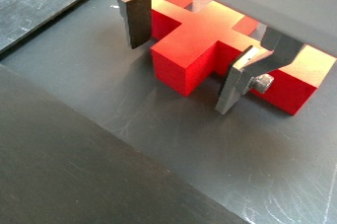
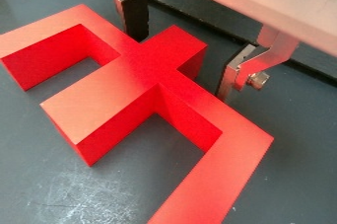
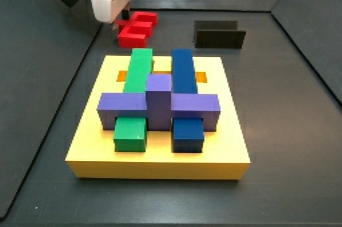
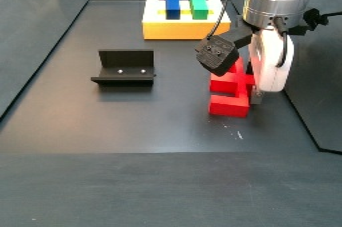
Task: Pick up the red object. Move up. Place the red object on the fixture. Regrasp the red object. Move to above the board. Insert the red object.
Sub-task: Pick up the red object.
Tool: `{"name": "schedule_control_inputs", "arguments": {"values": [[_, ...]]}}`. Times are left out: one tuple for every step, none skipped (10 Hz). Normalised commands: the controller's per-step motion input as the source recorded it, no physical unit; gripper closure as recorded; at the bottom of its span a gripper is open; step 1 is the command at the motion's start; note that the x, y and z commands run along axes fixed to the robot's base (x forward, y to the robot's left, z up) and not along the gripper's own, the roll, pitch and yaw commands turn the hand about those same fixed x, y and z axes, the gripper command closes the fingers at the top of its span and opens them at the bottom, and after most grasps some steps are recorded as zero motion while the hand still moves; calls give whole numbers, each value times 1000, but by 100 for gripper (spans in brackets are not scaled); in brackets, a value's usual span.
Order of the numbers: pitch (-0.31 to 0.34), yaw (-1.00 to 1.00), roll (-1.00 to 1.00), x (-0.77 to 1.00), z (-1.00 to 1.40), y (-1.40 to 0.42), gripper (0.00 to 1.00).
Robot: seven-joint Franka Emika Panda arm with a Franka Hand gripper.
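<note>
Gripper (image 2: pixel 184 45) is down over the red object (image 2: pixel 132 90) on the floor, well apart from fixture (image 4: pixel 123 68). Jaws spread, straddling the stub, not pinching. Risk: off-centre closing twists the piece.

You see the red object (image 2: pixel 138 85) in uniform bright red, lit orange-yellow along its upper faces in a wrist view (image 1: pixel 198 45). The gripper (image 1: pixel 188 58) has silver fingers (image 1: pixel 136 11) with dark pads and a white body in a side view (image 4: pixel 274 41). The fixture (image 4: pixel 124 68) is plain black. The board (image 3: pixel 160 156) is yellow, bearing green bars (image 3: pixel 138 69), blue bars (image 3: pixel 183 71) and a purple block (image 3: pixel 158 101). The floor (image 4: pixel 120 121) is dark grey, faintly scratched.
</note>
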Motion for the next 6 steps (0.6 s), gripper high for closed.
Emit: {"name": "schedule_control_inputs", "arguments": {"values": [[0, -91, -107, 129, 0, 0, 0], [0, -71, -73, 94, 0, 0, 0], [0, 0, 1, 0, 0, 0, 0], [0, 0, 0, 0, 0, 0, 100], [0, 0, 0, 0, 0, 0, 100], [0, 0, 0, 0, 0, 0, 100]]}}
